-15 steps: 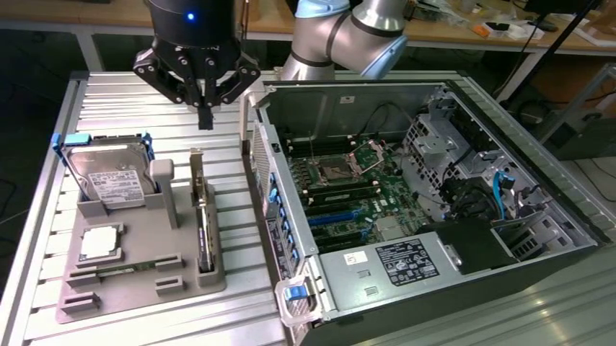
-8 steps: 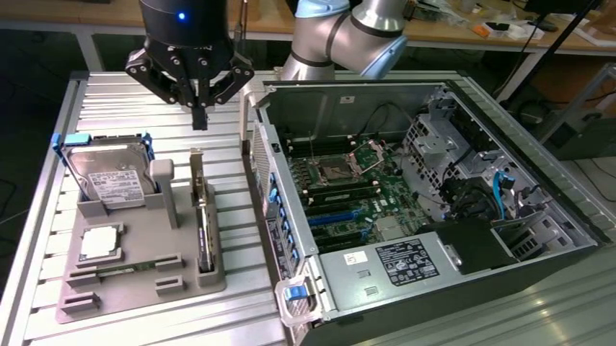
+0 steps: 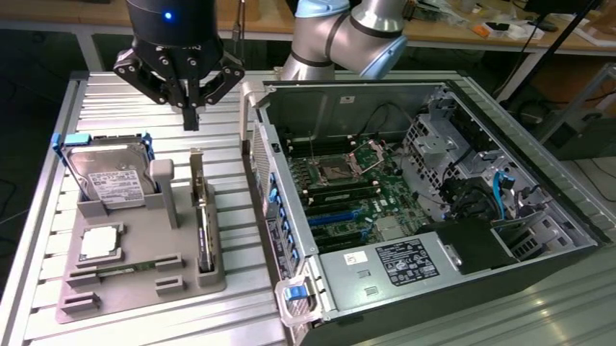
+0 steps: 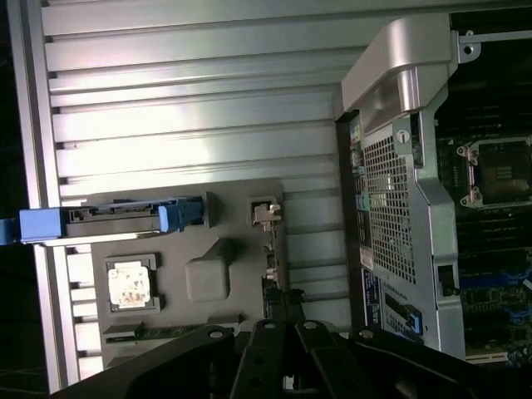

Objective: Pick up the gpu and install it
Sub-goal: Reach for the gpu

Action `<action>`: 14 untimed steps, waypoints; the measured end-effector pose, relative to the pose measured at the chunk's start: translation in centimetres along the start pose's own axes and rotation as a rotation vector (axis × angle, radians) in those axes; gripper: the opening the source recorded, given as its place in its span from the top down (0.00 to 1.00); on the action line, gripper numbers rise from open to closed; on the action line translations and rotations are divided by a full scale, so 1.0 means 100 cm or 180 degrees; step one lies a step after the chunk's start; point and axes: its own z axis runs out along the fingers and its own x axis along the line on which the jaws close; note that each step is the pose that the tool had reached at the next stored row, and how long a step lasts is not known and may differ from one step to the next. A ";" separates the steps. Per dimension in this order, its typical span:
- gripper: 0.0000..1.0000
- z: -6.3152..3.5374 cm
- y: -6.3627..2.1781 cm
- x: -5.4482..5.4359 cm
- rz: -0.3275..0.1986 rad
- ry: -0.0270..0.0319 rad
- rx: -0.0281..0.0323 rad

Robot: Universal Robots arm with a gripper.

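Gripper (image 3: pixel 190 115) fully closed, empty, hovering above gpu (image 3: pixel 202 216) standing in holder (image 3: pixel 192 285).

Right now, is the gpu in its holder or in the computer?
In the gray holder: the gpu stands on edge in one of its slots, outside the computer case.
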 end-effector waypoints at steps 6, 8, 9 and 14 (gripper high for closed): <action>0.89 -0.0002 -0.0006 0.007 0.0000 0.0000 0.0000; 0.89 -0.0003 -0.0008 0.009 0.0000 0.0000 0.0000; 0.89 -0.0003 -0.0009 0.010 0.0000 0.0000 0.0000; 0.89 -0.0005 -0.0015 0.017 0.0000 0.0000 0.0000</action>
